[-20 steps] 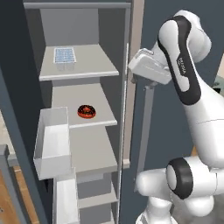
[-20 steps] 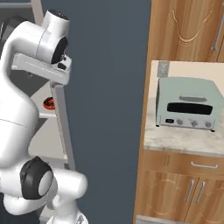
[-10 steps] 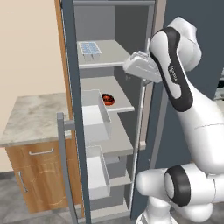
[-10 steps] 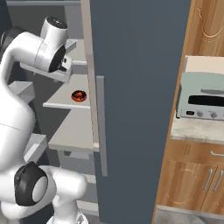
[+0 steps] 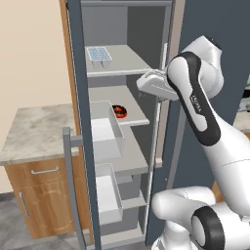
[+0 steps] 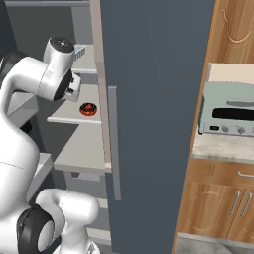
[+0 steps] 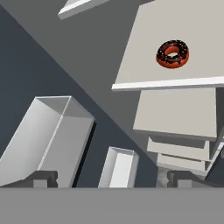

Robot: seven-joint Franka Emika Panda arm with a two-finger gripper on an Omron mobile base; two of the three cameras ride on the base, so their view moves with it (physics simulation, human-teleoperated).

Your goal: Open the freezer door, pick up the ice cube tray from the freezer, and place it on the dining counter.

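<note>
Up at the freezer [image 5: 124, 161] opening, the gripper [image 7: 112, 178] holds nothing, its two dark fingertips [image 7: 41, 178] standing far apart at the bottom of the hand view. In the left base view the white hand hangs at the front edge of the shelves, just right of the second shelf and below the top one. The hand view looks down the shelf stack: a red-and-black ringed item [image 7: 172, 54] lies on a grey shelf, back from its front edge, with more shelves stepped below. White bins [image 7: 48, 138] on the inner face of the freezer door [image 5: 80, 122] show beside the shelves. That door stands swung wide to the left, its long grey handle [image 5: 70, 185] on the outer side. The ice cube tray [image 5: 98, 53] lies flat on the top shelf toward its left edge, above the gripper and apart from it. Beyond the open door stands a marble-topped wooden cabinet [image 5: 34, 134].
</note>
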